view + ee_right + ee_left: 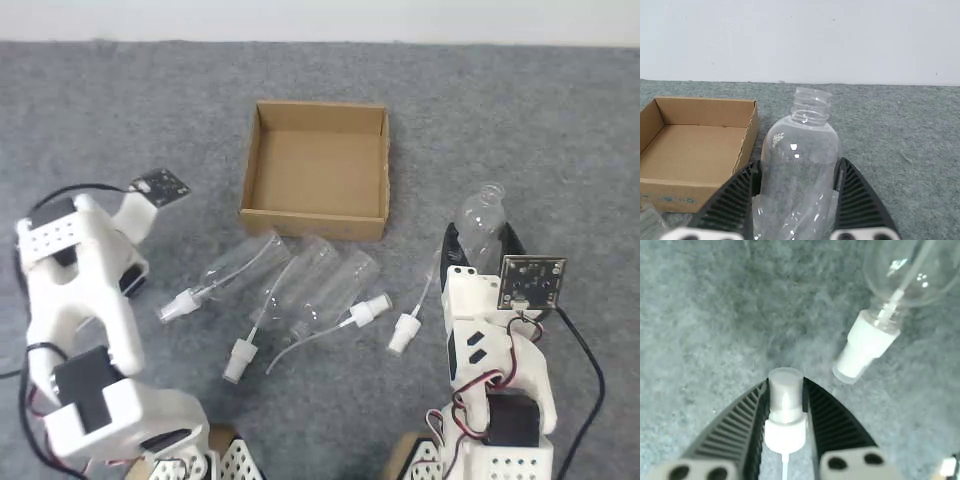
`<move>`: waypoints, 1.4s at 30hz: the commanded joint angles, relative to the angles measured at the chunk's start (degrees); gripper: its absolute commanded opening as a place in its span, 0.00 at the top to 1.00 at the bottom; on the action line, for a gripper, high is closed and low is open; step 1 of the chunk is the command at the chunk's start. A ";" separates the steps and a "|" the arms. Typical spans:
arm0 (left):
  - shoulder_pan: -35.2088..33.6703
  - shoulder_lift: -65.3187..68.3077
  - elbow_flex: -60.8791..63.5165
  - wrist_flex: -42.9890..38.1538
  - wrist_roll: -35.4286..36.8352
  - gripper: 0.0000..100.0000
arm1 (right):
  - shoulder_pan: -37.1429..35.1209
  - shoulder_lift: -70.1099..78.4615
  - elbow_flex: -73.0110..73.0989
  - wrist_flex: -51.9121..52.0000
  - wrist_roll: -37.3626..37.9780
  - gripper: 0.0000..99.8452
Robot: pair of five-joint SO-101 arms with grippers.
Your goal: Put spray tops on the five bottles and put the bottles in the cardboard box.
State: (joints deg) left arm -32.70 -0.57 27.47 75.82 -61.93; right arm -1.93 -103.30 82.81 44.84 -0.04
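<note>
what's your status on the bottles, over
Left gripper shut on a spray top. Right gripper shut on an uncapped bottle. Two capped bottles and one uncapped bottle lying short of the cardboard box, none inside. Nothing blocking.

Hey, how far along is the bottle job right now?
No bottle is in the box yet. At least one lying bottle wears a spray top. The left gripper clamps a loose top, the right gripper an uncapped bottle. Capping it and the other uncapped bottle and boxing everything remain.

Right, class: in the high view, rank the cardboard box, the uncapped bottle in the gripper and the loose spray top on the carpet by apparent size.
Largest: cardboard box.
Second: uncapped bottle, partly hidden by the right gripper.
Smallest: loose spray top.
</note>
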 commanded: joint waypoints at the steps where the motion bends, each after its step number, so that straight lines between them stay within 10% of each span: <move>1: -0.35 -1.05 -6.20 4.31 3.16 0.99 | 0.40 -0.57 -0.70 -1.63 0.18 0.95; 32: -0.53 -29.45 1.36 3.69 10.90 0.99 | -2.68 -0.57 1.41 -2.95 1.93 0.96; 42: 4.40 -44.92 14.90 -6.51 24.00 0.99 | -2.68 -0.57 1.41 -2.86 2.02 0.96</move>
State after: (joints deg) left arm -29.98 -38.55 40.13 72.57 -41.63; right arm -4.40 -103.30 85.10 43.25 1.19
